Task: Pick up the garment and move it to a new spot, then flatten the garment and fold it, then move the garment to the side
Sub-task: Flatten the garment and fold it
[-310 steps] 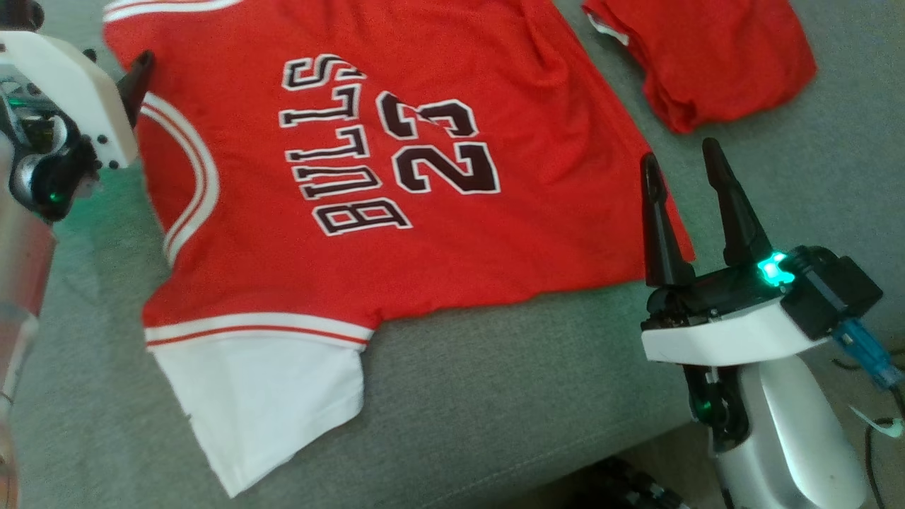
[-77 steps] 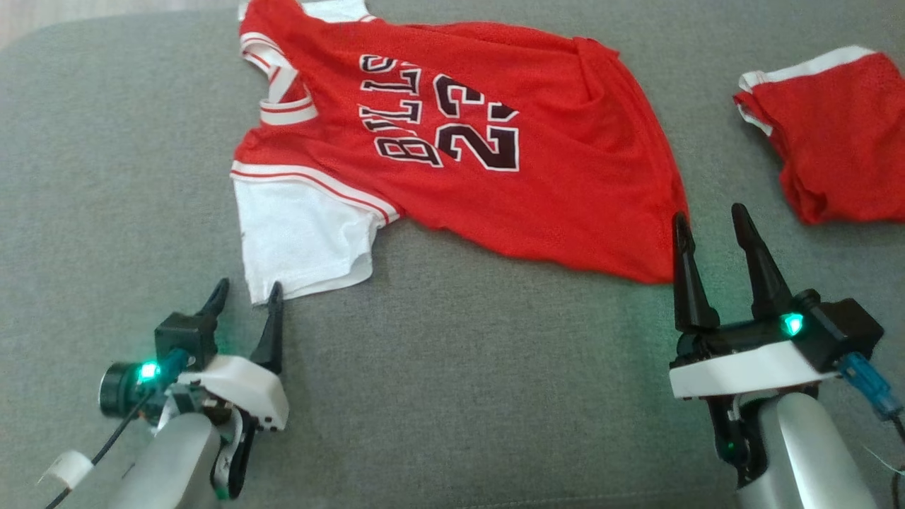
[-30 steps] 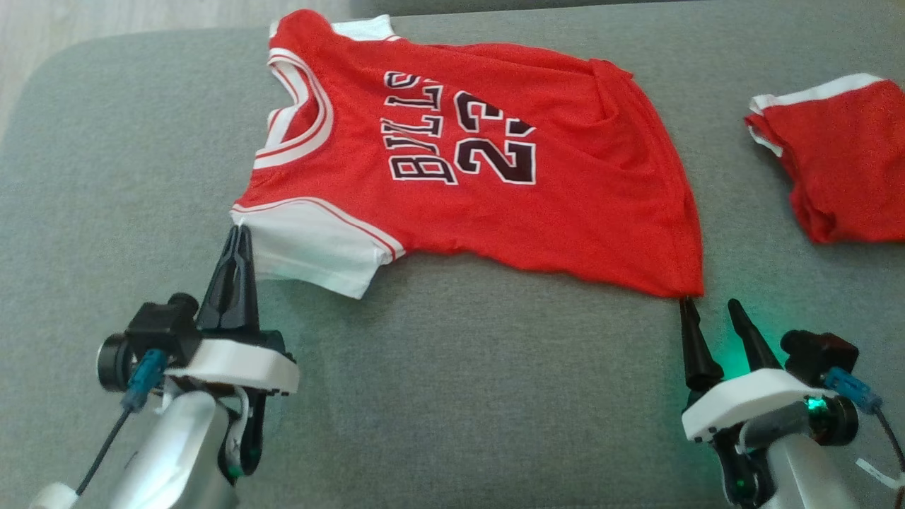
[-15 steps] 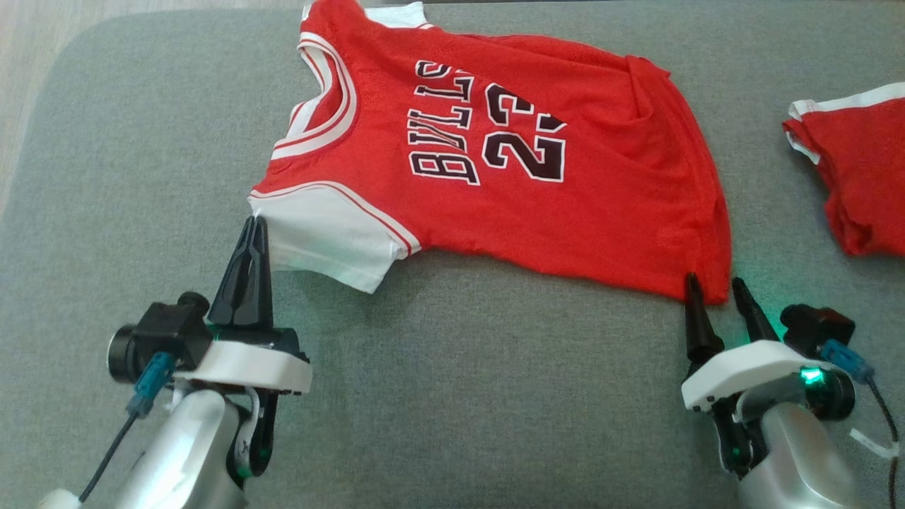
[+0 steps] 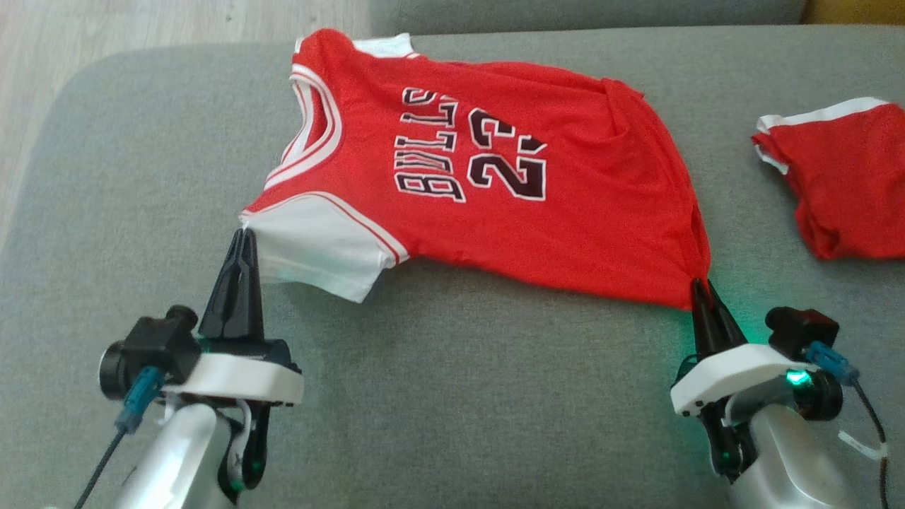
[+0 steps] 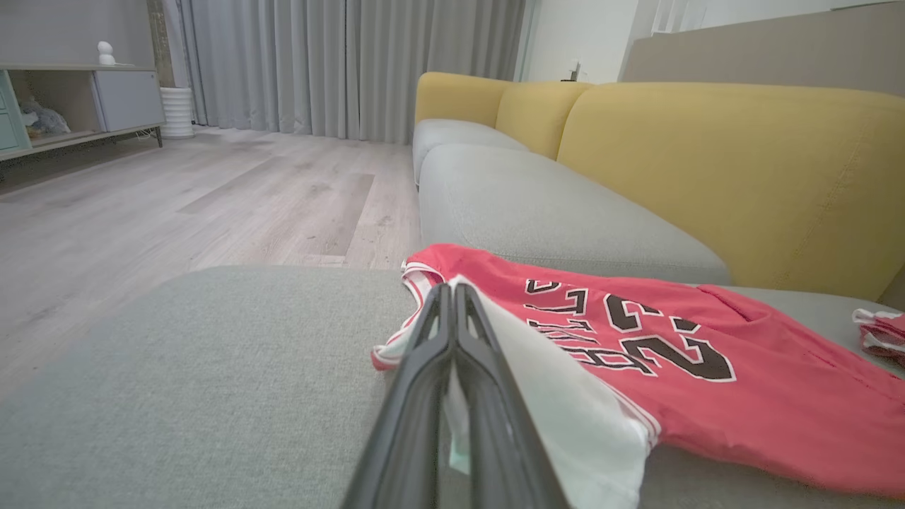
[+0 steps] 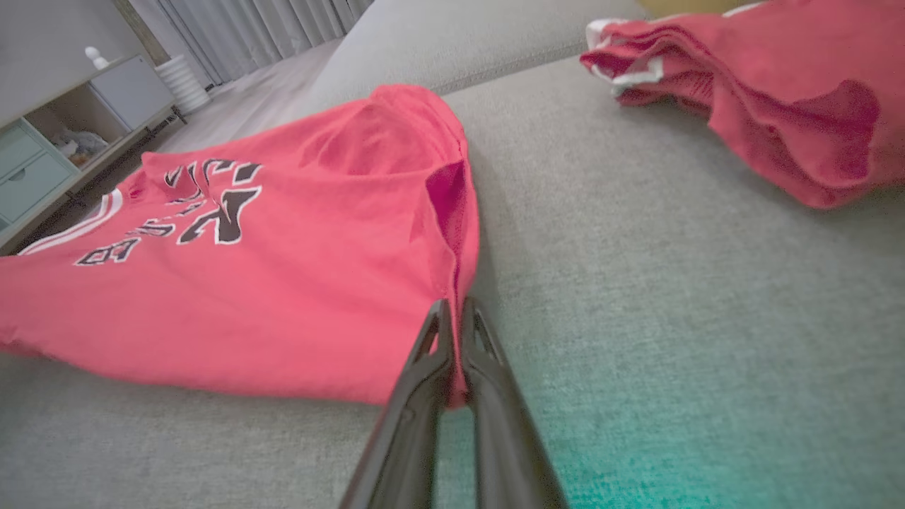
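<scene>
Garment: the garment [image 5: 495, 177] is spread print-up on the sofa cushion [image 5: 459, 396].
Long axis: it is laid from 9 o'clock (collar) to 3 o'clock (hem) in the head view.
Left gripper: the left gripper [image 5: 242, 233] is clenched on the near corner of the white sleeve [image 5: 318, 247].
Right gripper: the right gripper [image 5: 698, 284] is clenched on the red hem corner [image 5: 682, 286].
Deciding relation: the cloth is stretched between the two grips and lies toward 12 o'clock from both. Each end is held by the arm nearer to it.
Other cloth: a second red garment [image 5: 841, 184] is seen at 2 o'clock, well apart.
Change: half a second earlier the right fingers were parted around the hem corner. The left grip is unchanged.
</scene>
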Robot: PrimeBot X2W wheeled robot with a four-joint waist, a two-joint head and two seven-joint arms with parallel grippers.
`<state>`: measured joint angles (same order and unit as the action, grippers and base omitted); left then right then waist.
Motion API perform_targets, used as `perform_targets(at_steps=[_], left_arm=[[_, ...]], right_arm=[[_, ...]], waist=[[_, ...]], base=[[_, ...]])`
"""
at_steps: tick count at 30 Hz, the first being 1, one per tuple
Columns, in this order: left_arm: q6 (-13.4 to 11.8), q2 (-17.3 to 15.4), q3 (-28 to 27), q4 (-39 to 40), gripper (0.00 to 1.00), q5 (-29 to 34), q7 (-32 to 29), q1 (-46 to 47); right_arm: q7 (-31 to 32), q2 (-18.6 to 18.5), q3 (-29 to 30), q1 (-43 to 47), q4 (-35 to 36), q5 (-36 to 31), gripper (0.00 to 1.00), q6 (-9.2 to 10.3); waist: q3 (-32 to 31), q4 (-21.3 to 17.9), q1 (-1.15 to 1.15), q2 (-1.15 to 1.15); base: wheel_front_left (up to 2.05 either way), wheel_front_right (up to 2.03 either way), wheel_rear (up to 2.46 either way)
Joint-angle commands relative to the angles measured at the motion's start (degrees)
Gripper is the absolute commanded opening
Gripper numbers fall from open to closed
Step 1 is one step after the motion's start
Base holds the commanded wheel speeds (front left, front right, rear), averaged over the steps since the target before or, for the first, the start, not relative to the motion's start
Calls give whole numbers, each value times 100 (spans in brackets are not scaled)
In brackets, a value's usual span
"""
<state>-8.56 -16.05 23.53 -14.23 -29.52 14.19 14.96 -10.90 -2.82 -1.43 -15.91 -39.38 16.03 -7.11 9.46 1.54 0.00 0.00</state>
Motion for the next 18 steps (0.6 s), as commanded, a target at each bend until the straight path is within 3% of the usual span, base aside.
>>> perform_targets(at_steps=[1,9,18], left_arm=[[9,-202,-303,234,0,-27,19,173],[200,-211,-546,694,0,-440,-50,381],[362,-342,-923,1516,0,-810,-340,1470]], right_arm=[[-90,-6,-162,7,283,50,0,-37],[-68,-6,-291,30,1436,317,0,-37],[693,-6,-315,-667,3367,-259,0,-37]], waist=[[-95,-47,0,0],[-341,-93,0,0],[-618,-89,0,0]], base=[[0,0,0],[0,0,0],[0,0,0]])
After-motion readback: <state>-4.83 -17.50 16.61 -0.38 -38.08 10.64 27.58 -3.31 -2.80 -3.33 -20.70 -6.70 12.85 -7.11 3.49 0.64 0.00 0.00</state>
